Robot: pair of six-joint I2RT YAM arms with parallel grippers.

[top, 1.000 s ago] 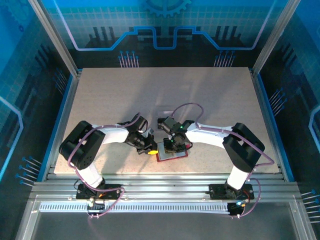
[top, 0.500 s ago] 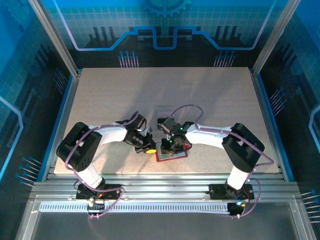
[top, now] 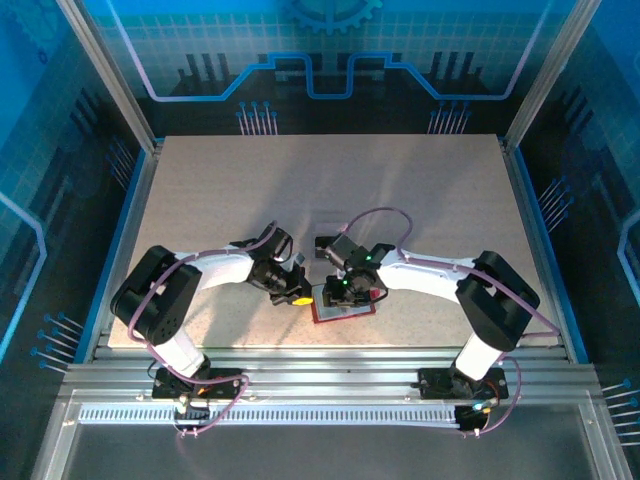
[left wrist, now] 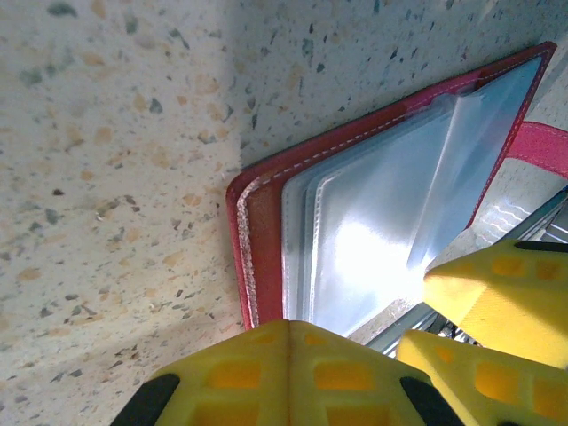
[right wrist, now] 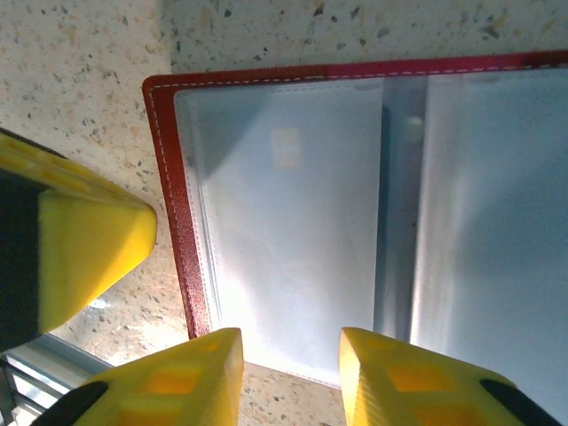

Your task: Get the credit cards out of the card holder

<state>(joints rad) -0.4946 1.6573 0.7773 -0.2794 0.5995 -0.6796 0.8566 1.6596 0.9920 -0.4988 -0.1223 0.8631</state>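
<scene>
Speckled surface (right wrist: pixel 89 53) is carrying holder (right wrist: pixel 169 177), lying open under right hand (right wrist: pixel 290 355), narrowly parted, empty; left hand (top: pixel 293 294) adjoining, shut. Advisable: pinning cover, pinching cards only.

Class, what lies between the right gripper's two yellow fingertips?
Right wrist view: the edge of the open red card holder and its pale grey pocket.

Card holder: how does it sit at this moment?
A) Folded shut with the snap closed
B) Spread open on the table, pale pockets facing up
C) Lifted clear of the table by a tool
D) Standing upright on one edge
B: in the right wrist view the card holder lies spread open on the speckled table, its red border framing pale pocket pages that face up.
</scene>
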